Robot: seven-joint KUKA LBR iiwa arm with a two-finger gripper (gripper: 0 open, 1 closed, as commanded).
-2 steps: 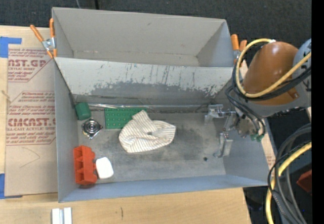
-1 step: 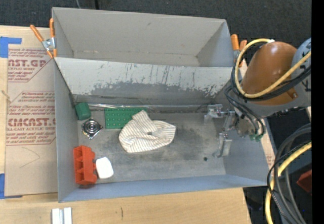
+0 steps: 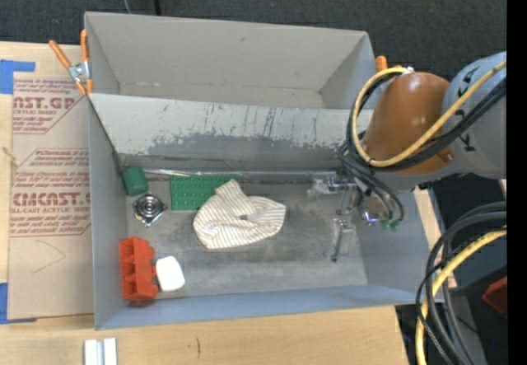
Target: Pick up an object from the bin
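My gripper (image 3: 341, 225) hangs low over the bare floor at the right end of the bin, with nothing seen in it. The nearest loose thing is a crumpled white cloth with thin stripes (image 3: 239, 216), lying in the middle of the bin to the gripper's left and apart from it. The cloth partly covers a flat green studded plate (image 3: 194, 191) behind it.
At the bin's left end lie a small green cylinder (image 3: 134, 181), a shiny round metal piece (image 3: 148, 208), a red block (image 3: 137, 269) and a white block (image 3: 170, 273) touching it. The arm, with an orange cover and yellow cables, comes in over the right rim.
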